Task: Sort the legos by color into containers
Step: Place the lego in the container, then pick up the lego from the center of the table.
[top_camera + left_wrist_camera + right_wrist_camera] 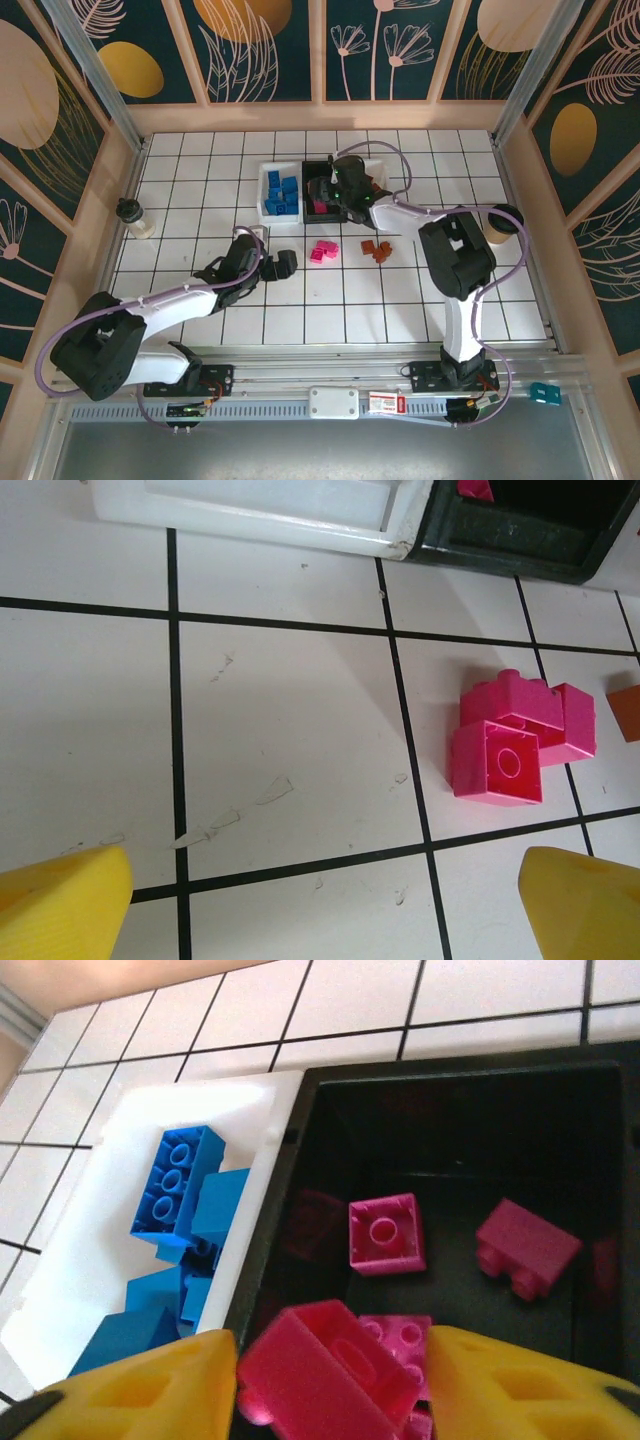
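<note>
Risk: the right claw (330,1348) hangs over the black bin (460,1110) with a tilted pink brick (320,1375) between its yellow fingers. Gripped or freed, cannot tell. The hard, glossy brick could bounce off the rim into the white bin (250,1100) holding the blue bricks (175,1175). The left claw (325,880) is spread wide and empty, near three studded loose pink bricks (515,740) on the tiled table (290,710).

Bright even light, soft shadows, mild glare
</note>
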Robot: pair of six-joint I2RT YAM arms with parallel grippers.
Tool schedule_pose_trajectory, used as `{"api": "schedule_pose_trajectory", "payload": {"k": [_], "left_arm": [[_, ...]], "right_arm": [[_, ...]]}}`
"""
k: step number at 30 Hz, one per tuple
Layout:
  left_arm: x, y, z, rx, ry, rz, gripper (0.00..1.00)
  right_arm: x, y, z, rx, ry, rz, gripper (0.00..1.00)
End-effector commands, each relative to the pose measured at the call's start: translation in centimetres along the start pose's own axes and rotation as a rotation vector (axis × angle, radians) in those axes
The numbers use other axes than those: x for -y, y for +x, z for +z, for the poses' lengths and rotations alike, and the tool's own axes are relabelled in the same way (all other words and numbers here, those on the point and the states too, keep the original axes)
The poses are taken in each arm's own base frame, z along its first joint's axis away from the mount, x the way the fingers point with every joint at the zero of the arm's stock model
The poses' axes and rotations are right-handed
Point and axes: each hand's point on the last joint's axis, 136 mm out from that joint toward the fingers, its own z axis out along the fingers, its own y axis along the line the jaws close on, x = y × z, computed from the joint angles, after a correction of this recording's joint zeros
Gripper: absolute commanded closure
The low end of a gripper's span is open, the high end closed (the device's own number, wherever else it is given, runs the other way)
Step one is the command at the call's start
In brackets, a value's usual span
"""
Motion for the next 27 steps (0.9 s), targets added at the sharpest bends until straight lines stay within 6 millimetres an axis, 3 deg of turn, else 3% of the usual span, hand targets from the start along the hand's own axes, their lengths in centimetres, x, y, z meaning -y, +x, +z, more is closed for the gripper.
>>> {"api": "schedule_pose_trajectory", "payload": {"k": [1,5,12,17,23,27], "left_arm": [[2.2,-1.5,0.4,0.027,0.052,0.055,0.01],[4.4,-1.4,1.3,0.007,0.049,0.150,0.01],[7.5,0.1,4.5,-0.058,0.018,0.294,0.11],[6.8,1.3,7.0,-0.109,-0.061,0.352,0.22],[5.9,2.6,8.8,-0.140,-0.115,0.386,0.32],[6.0,2.4,9.5,-0.130,-0.124,0.391,0.38]], "right_arm": [[-1.1,-2.9,-1.1,0.067,-0.018,0.021,0.42],[-1.3,-3.0,-3.6,0.099,-0.039,0.031,0.40],[0.0,0.0,-8.7,0.115,-0.047,0.054,0.39],[1.0,1.8,-11.8,0.128,-0.037,0.067,0.39],[1.3,2.0,-14.6,0.168,-0.046,0.082,0.38],[1.2,1.8,-15.4,0.184,-0.053,0.082,0.38]]}}
